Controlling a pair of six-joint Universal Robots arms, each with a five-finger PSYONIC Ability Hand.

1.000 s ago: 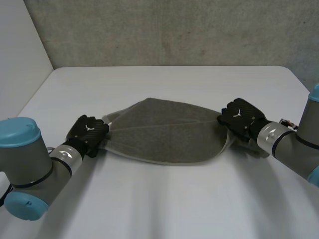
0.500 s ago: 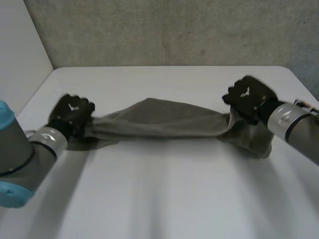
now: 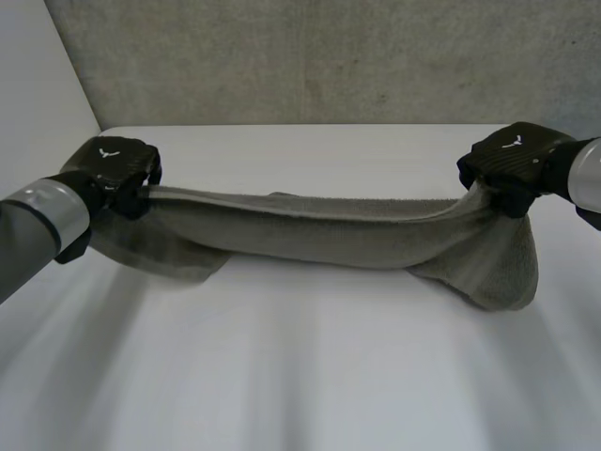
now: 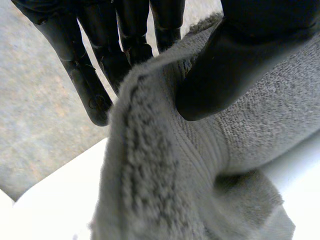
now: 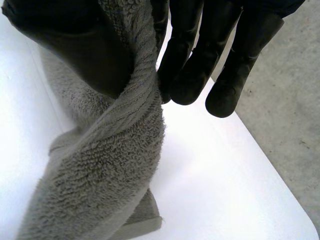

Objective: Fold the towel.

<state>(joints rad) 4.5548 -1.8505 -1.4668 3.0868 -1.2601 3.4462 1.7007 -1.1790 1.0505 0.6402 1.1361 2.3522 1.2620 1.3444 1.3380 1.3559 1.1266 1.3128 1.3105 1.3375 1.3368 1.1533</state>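
Clearly both hands have a grip on the grey towel (image 3: 310, 235), one at each end. It hangs stretched between them as a long, bunched band above the far half of the white table (image 3: 310, 385).

The left hand (image 3: 113, 169) is near the table's left edge. Its wrist view shows the thumb (image 4: 225, 65) pressing the cloth's ribbed border against the fingers (image 4: 92, 80), which lie almost straight behind the fabric, so the towel is pinched between them. Below this grip a loose flap droops toward the table.

The right hand (image 3: 515, 162) is near the right edge and does the same. Its thumb (image 5: 75, 50) clamps a twisted rope of terry against the side of the nearest finger, while the other fingers (image 5: 192, 70) extend only slightly bent beside the cloth. From this pinch the towel's end hangs down, and its lowest fold reaches the tabletop.

The band sags in the middle (whether it touches the surface there I cannot tell).

Each hand has a small white mark (image 3: 512, 144) on its back, which looks like a logo and cannot be read as lettering. No label shows on the towel. A rough concrete wall (image 3: 329, 56) stands behind the table's far edge.
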